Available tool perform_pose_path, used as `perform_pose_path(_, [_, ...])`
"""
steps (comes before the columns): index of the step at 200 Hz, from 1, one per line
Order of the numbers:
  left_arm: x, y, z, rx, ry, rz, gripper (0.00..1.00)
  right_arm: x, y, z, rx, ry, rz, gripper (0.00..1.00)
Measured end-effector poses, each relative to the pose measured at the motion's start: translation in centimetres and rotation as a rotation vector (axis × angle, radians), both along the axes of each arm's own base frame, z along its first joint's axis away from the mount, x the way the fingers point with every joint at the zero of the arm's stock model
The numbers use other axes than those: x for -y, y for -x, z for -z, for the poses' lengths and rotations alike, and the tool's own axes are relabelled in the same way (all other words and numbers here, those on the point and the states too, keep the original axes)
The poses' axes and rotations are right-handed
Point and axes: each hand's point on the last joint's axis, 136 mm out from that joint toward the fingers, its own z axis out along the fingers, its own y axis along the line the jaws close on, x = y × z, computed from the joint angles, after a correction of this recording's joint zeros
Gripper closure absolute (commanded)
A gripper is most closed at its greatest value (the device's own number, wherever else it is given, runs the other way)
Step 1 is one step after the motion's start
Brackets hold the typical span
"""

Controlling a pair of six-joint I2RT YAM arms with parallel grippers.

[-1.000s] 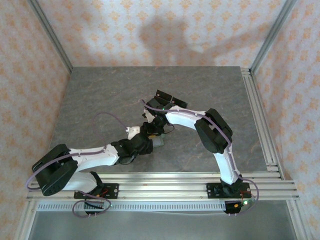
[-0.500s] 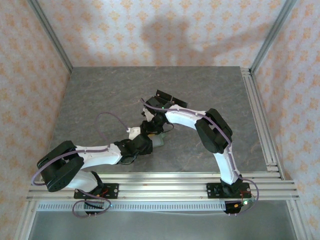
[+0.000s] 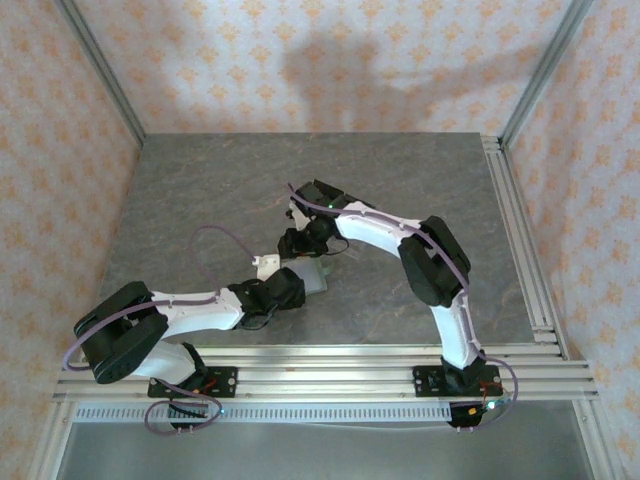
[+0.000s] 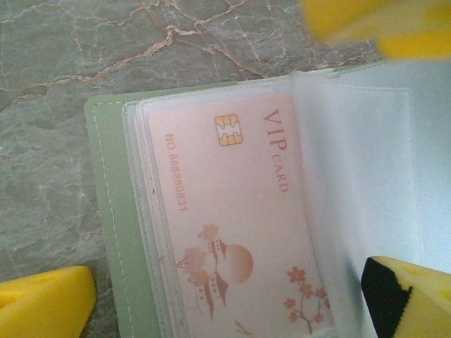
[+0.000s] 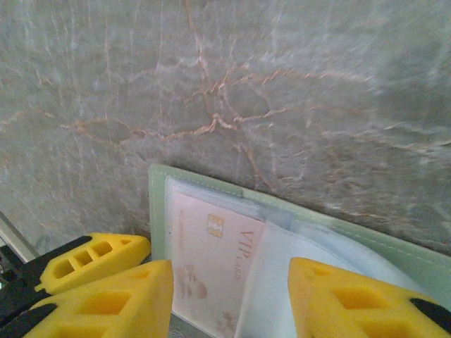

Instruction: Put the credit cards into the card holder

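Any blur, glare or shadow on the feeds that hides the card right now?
Left wrist: card sharp, print legible; the clear sleeve beside it looks milky. Right wrist: table soft and smeared, card lettering just readable. Top external: even light, soft arm shadow on the back wall, no glare.

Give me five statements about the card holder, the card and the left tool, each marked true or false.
1. The card holder lies open on the table. True.
2. The card reads "GOLD". False: it reads "VIP CARD".
3. The left tool is shut. False: its fingers stand wide apart.
4. The card carries a chip. True.
5. The table is plain white. False: it is grey and veined like stone.
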Motion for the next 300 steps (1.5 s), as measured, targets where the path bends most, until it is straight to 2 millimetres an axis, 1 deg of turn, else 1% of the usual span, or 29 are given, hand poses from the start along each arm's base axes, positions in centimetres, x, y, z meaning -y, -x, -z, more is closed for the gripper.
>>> perform_pose_path(27, [-0.1,0.0,0.1,0.003,0.000,-0.002,0.00,1.3,-0.8,-1.4,0.025,-0.020,0.049,0.53])
perform_pose_path(48, [-0.1,0.0,0.0,0.006,0.002,-0.003,0.00,2.0,-0.6,-1.6,0.024,-0.025,0.070,0.53])
perform_pose_path(64, [-0.1,0.0,0.0,0.008,0.002,-0.005,0.00,2.4,0.0,-1.0,0.013,-0.021,0.076,0.53])
perform_pose_path(93, [-0.1,-0.1,0.0,0.012,0.007,-0.006,0.00,3.4,1.2,0.9,-0.029,0.010,0.088,0.53])
perform_pose_path(116, [-0.1,-0.1,0.0,0.013,0.007,-0.006,0.00,3.8,1.8,1.9,-0.052,0.023,0.095,0.53])
perform_pose_path(168, [-0.1,0.0,0.0,0.016,0.011,-0.006,0.00,3.3,1.7,1.8,-0.059,-0.008,0.099,0.53])
perform_pose_path(230, [-0.2,0.1,-0.5,0.022,0.032,-0.017,0.00,2.9,2.1,2.5,-0.096,-0.028,0.096,0.53])
perform_pose_path(246, [-0.8,0.4,-0.9,0.024,0.024,-0.035,0.00,2.9,2.2,2.6,-0.097,-0.029,0.095,0.53])
perform_pose_path(271, [-2.4,0.5,-2.7,0.055,0.030,-0.087,0.00,2.9,2.1,2.6,-0.095,-0.028,0.096,0.53])
perform_pose_path(285, [-3.7,0.3,-3.5,0.061,0.040,-0.140,0.00,3.0,2.0,2.6,-0.088,-0.024,0.099,0.53])
perform_pose_path(300, [-5.4,-0.1,-3.9,0.056,0.053,-0.203,0.00,3.2,1.8,2.2,-0.070,-0.018,0.106,0.53])
